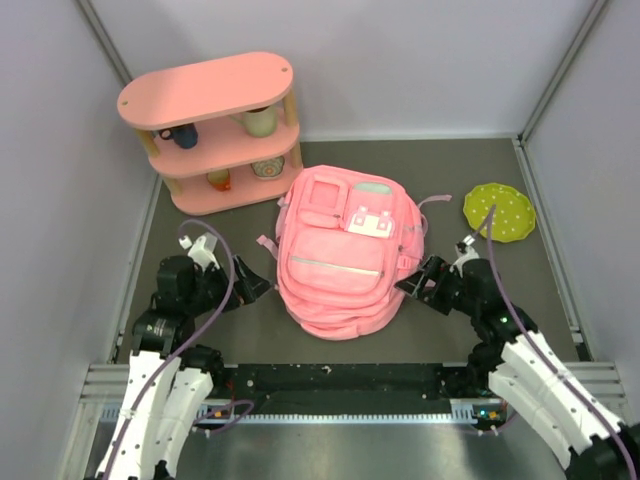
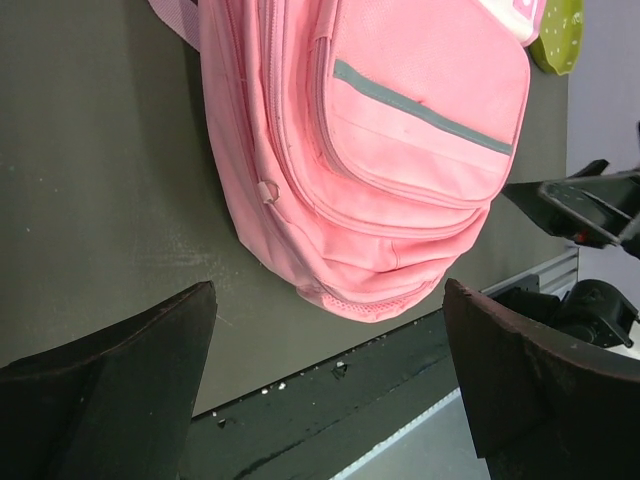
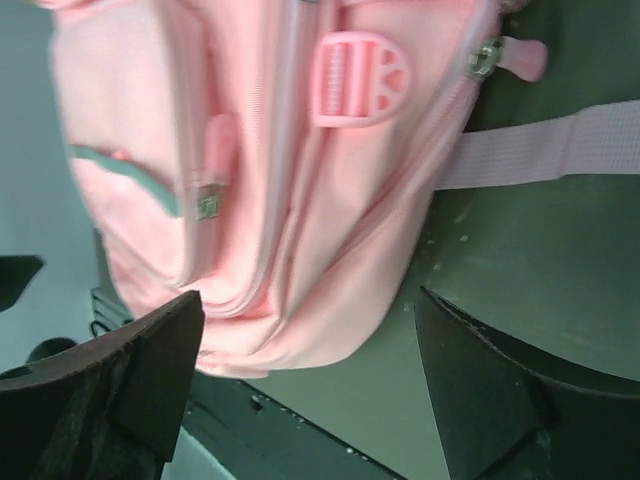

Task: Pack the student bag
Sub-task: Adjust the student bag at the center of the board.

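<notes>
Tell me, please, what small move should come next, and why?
Probably ease the left gripper forward to the zipper pull on the side of the student bag. The bag looks zipped shut, that pull lies ahead of the open left jaws, and the right gripper is open too, touching nothing.

The top view looks down from behind; both wrist views sit close (from opposite sides) — sharing the student bag (image 1: 340, 265).

The soft pink student bag (image 1: 340, 262) lies zipped shut, front pockets upward.
</notes>
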